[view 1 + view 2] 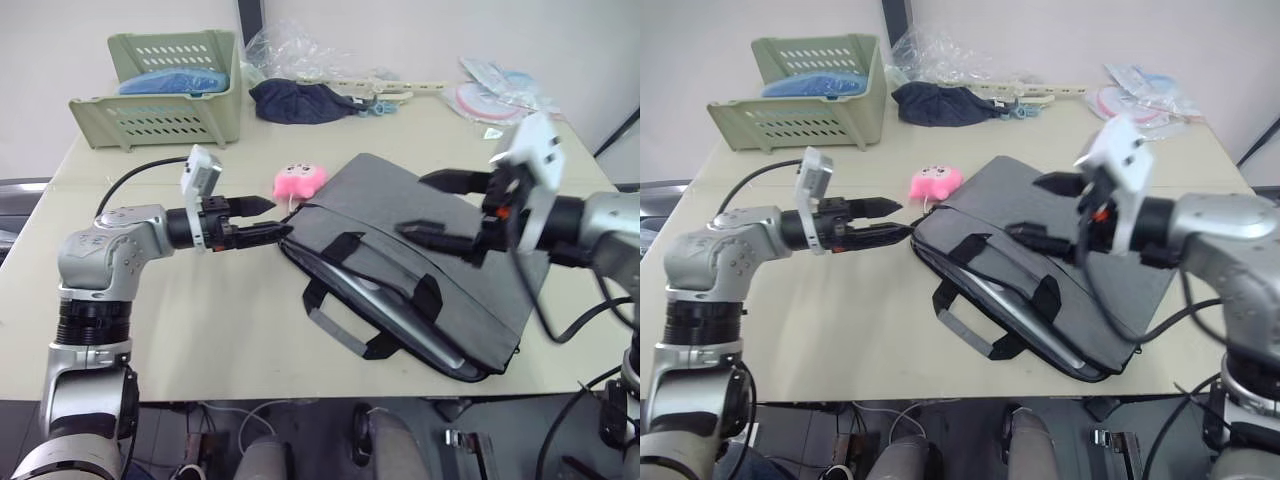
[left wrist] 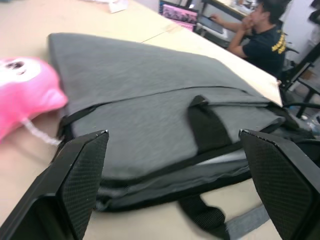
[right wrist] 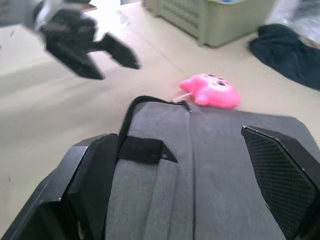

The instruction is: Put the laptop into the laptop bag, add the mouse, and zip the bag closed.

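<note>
The grey laptop bag (image 1: 420, 250) lies flat on the table's centre-right with its black handles (image 1: 345, 300) toward the front edge. Its mouth gapes, and a silver strip of the laptop (image 1: 405, 320) shows inside. The mouse is out of view. My left gripper (image 1: 276, 219) is open at the bag's left corner, close to the zipper end; whether it touches is unclear. In the left wrist view its fingers (image 2: 85, 170) frame the bag's open side (image 2: 150, 125). My right gripper (image 1: 418, 206) hangs open just above the middle of the bag, holding nothing.
A pink plush (image 1: 300, 181) sits just behind the bag's left corner. At the back stand a green basket (image 1: 160, 90), a navy cloth bundle (image 1: 300, 100) and plastic packets (image 1: 500, 90). A person (image 2: 260, 35) sits at a desk beyond the table.
</note>
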Available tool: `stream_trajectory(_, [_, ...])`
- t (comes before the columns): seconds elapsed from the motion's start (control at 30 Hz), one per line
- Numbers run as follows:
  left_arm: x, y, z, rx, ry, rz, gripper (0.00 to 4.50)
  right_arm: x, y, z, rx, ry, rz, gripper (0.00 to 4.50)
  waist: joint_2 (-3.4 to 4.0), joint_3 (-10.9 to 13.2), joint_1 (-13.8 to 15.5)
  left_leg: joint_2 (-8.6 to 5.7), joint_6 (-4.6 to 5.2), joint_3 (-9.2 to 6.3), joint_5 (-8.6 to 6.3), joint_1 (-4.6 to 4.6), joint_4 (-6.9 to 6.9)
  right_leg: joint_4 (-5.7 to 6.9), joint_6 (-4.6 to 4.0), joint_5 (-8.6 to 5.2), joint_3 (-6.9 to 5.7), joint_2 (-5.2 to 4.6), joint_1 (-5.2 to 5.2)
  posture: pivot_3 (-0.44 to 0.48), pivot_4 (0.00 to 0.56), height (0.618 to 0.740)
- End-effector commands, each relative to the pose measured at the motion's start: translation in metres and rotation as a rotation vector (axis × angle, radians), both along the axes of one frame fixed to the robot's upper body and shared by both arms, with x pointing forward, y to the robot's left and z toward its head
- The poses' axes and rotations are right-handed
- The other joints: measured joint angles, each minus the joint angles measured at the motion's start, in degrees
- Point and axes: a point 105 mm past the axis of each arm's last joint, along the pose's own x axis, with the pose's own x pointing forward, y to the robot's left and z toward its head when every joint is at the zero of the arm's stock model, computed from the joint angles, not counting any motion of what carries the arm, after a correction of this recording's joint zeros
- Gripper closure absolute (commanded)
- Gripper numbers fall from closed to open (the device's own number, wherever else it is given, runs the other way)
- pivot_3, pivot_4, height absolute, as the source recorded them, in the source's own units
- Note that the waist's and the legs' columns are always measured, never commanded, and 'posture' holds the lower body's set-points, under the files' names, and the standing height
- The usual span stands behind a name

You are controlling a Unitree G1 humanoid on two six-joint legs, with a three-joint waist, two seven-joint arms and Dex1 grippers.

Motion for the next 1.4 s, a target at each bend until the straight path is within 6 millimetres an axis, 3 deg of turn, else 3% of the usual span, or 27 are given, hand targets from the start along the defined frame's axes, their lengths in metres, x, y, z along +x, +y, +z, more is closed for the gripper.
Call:
stream_trajectory(0.03, [0.017,0.027,-0.011,-0.006,0.032,0.098,0.00,-0.012,-0.045,-0.015,0.121,0.124,-0.173,0.17,-0.10,-0.1,0.9,0.00,0.00,0.00,0.00,0.00,-0.02,0.00,0.00,0.00,0.00,0.00,0.01,0.000,0.150,0.740])
stream_trajectory(0.3, [0.028,0.034,-0.042,-0.076,0.158,0.118,0.00,-0.053,-0.089,-0.076,0.205,0.314,-0.395,0.17,-0.15,-0.1,1.5,-0.03,0.01,0.07,0.00,0.02,-0.11,-0.03,0.00,0.00,0.00,0.03,0.08,0.000,0.150,0.740])
stream_trajectory(0.4, [0.030,0.035,-0.055,-0.087,0.198,0.130,0.00,-0.061,-0.103,-0.082,0.237,0.302,-0.495,0.17,-0.15,-0.1,1.4,-0.03,0.01,0.19,0.00,-0.01,-0.14,0.00,0.01,0.00,0.12,0.02,0.10,0.000,0.150,0.740])
stream_trajectory(0.63, [0.037,0.029,-0.066,-0.101,0.227,0.137,0.00,-0.081,-0.117,-0.097,0.282,0.326,-0.607,0.17,-0.14,-0.1,1.2,-0.02,0.01,0.29,0.00,0.06,-0.17,0.08,0.00,0.00,0.23,0.03,0.14,0.000,0.150,0.740])
stream_trajectory(1.1, [0.061,0.008,-0.062,-0.203,0.230,0.151,0.00,-0.105,-0.104,-0.147,0.509,0.479,-0.678,0.17,-0.18,-0.1,1.3,-0.06,0.02,0.29,-0.01,0.09,-0.20,0.09,0.00,0.00,0.25,0.03,0.16,0.000,0.150,0.740])
stream_trajectory(1.4, [0.065,-0.006,-0.067,-0.208,0.231,0.133,0.00,-0.108,-0.094,-0.160,0.563,0.518,-0.693,0.17,-0.18,-0.1,1.3,-0.07,0.02,0.30,-0.01,0.11,-0.22,0.08,0.00,0.00,0.26,0.03,0.16,0.000,0.150,0.740])
